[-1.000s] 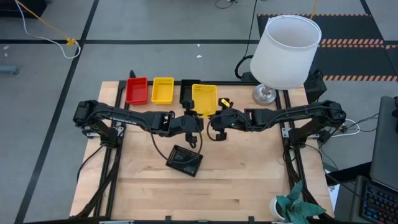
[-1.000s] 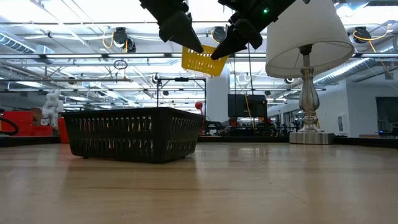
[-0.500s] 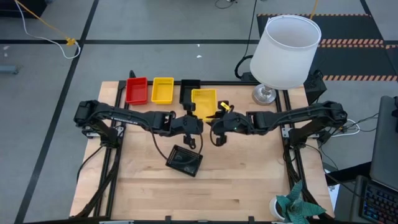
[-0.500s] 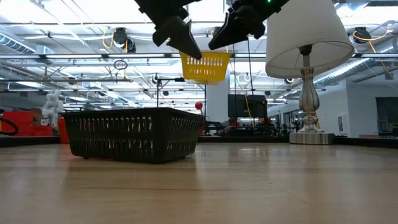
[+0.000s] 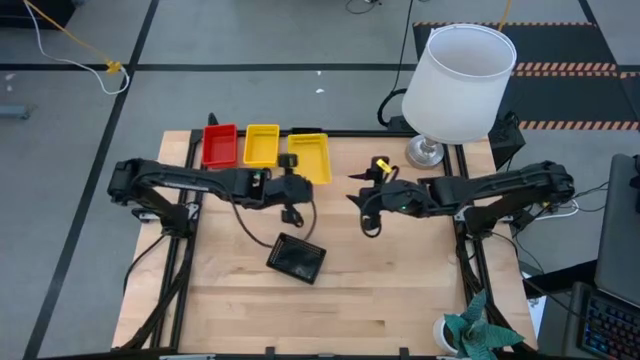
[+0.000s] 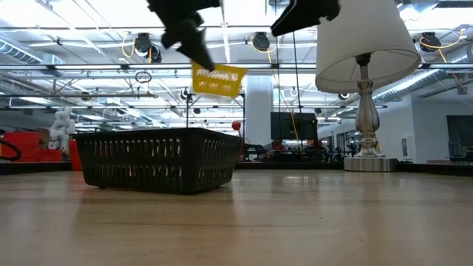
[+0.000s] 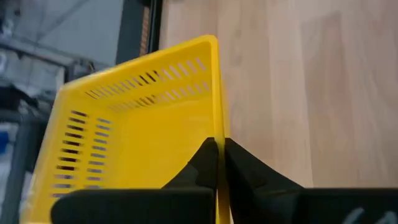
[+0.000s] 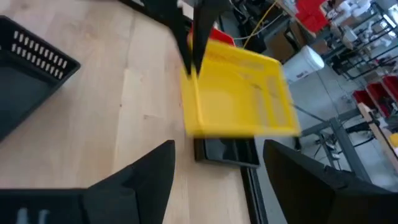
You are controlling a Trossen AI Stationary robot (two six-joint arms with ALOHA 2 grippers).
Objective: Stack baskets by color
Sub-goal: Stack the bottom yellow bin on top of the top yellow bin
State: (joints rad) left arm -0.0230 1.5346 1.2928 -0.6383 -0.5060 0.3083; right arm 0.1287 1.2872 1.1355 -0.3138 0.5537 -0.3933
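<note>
Above the worktop (image 5: pixel 400 290), left fingers (image 7: pixel 216 163) pinch the yellow basket (image 5: pixel 308 158); right gripper (image 5: pixel 362 198) has spread wide, releasing it.

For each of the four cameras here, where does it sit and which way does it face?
High view: above the table, looking straight down; both arms, left gripper holding the yellow basket, right gripper open.
Low view: at tabletop height, looking level past the black basket into the room; arms enter from above.
Left wrist view: on the left arm, looking past its fingers pinching the yellow basket's wall.
Right wrist view: on the right arm, facing the left arm's basket; own fingers spread.
All four show the yellow basket.
</note>
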